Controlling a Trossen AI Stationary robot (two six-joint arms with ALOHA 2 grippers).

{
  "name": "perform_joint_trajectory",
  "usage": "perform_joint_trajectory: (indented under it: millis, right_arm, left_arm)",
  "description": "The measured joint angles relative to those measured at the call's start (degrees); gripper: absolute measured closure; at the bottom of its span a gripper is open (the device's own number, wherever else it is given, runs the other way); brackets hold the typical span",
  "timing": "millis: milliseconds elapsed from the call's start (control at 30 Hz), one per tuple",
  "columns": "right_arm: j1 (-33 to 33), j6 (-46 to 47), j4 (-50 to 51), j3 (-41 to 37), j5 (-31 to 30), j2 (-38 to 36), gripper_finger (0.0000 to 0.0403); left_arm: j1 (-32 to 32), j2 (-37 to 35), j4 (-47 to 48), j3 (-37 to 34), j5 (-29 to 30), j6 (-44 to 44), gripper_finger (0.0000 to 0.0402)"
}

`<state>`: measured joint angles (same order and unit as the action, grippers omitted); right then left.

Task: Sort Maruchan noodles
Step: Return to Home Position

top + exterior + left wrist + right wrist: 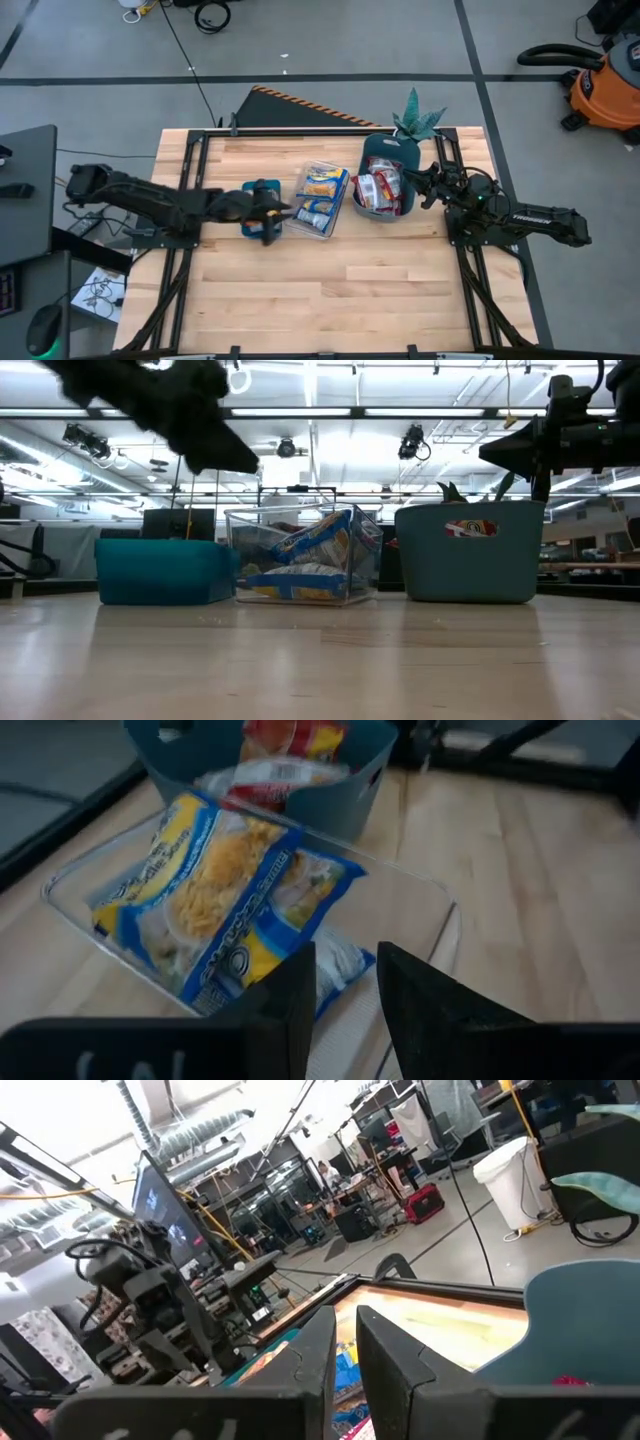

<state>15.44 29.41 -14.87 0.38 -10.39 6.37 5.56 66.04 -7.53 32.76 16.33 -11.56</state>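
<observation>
Blue-and-yellow noodle packets (322, 184) (210, 900) lie piled in the clear container (303, 224) (430, 885) at the table's middle. Red-and-white packets (380, 190) (290, 735) fill the teal bin (385, 150) (470, 565) to its right. A smaller teal bin (262, 190) (160, 572) stands left of the clear container. My left gripper (281, 214) (346, 960) hovers over that small bin, pointing at the clear container, fingers a little apart and empty. My right gripper (412, 182) (346, 1315) is raised beside the right bin's right rim, shut and empty.
A teal artificial plant (418, 120) stands at the far edge behind the right bin. Bare wood (330, 290) stretches across the near half of the table. Black frame rails run along the table's left, right and far sides.
</observation>
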Motion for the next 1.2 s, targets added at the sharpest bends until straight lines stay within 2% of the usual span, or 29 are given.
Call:
perform_joint_trajectory:
  millis: [333,467,600,767,933,1000,1067,1133,1200]
  right_arm:
    - [0.0,0.0,0.0,0.0,0.0,0.0,0.0353]
    - [0.0,1.3,-0.1,0.0,0.1,0.0,0.0353]
    - [0.0,8.4,-0.9,0.0,3.2,0.0,0.0353]
    - [1.7,-1.3,0.5,2.8,10.4,-0.1,0.0353]
    - [4.6,-9.3,11.0,6.7,17.5,-1.6,0.0353]
    - [5.7,-12.2,18.2,8.4,16.2,-2.9,0.0353]
    - [6.6,-13.8,23.9,9.1,11.7,-5.1,0.0353]
    - [7.4,-14.5,25.8,9.3,7.3,-6.3,0.0353]
    - [7.8,-14.9,27.0,9.1,5.4,-6.2,0.0353]
  left_arm:
    - [0.1,-10.7,-22.9,-19.6,0.4,2.1,0.0287]
    - [0.1,-13.1,-27.5,-25.8,0.4,1.4,0.0287]
    - [0.1,-14.8,-30.5,-29.7,0.6,0.3,0.0287]
    - [0.7,-17.6,-32.7,-32.3,0.8,-0.1,0.0288]
    - [2.1,-20.7,-29.1,-32.3,2.0,1.5,0.0288]
    - [2.5,-22.2,-29.0,-32.3,2.3,2.7,0.0288]
    - [2.9,-23.8,-28.8,-32.3,2.9,4.7,0.0288]
    - [3.4,-26.2,-28.0,-32.3,4.3,7.0,0.0288]
    - [3.9,-28.9,-26.0,-32.3,6.6,9.8,0.0288]
